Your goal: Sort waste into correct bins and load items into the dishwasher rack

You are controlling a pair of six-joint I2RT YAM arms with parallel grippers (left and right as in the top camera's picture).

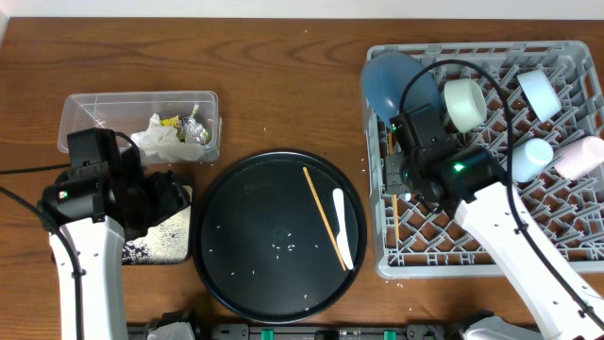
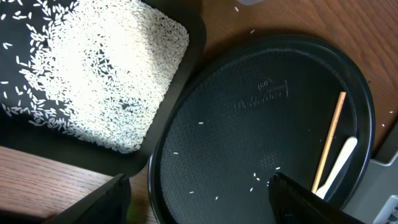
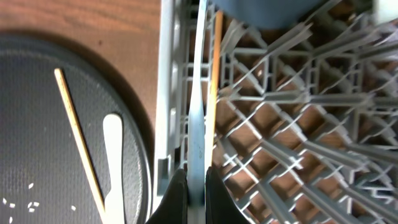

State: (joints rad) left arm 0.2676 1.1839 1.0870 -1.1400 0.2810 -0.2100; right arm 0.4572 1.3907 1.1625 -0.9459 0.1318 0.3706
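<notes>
**newbie_q:** what's the right arm [image 1: 491, 198] doing rn?

**rackwatcher:** It's over the left side of the rack [image 1: 444, 264]. The right jaws are clamped on a thin pale strip [image 3: 198, 124] running along the rack's left wall. It looks like a plastic utensil seen edge-on, but I can't swear to it. A chopstick [image 3: 216, 62] lies right beside it on the grid. The blue plate [image 1: 396, 80] sits on edge in the rack's far-left corner.

**newbie_q:** and the left side?

**rackwatcher:** The left jaws are wide apart with nothing between them, hanging where the black tray [image 2: 193, 43] meets the round tray [image 2: 249, 137]. Most of the rice [image 2: 106, 68] is heaped in the black tray, with a few grains on the round one. The other chopstick [image 1: 324, 217] and a white utensil [image 1: 342, 241] lie side by side on the round tray's right half. The clear tub [image 1: 75, 109], far left on the counter [image 1: 283, 94], holds the tissue [image 1: 156, 140] and wrappers [image 1: 193, 127].
</notes>
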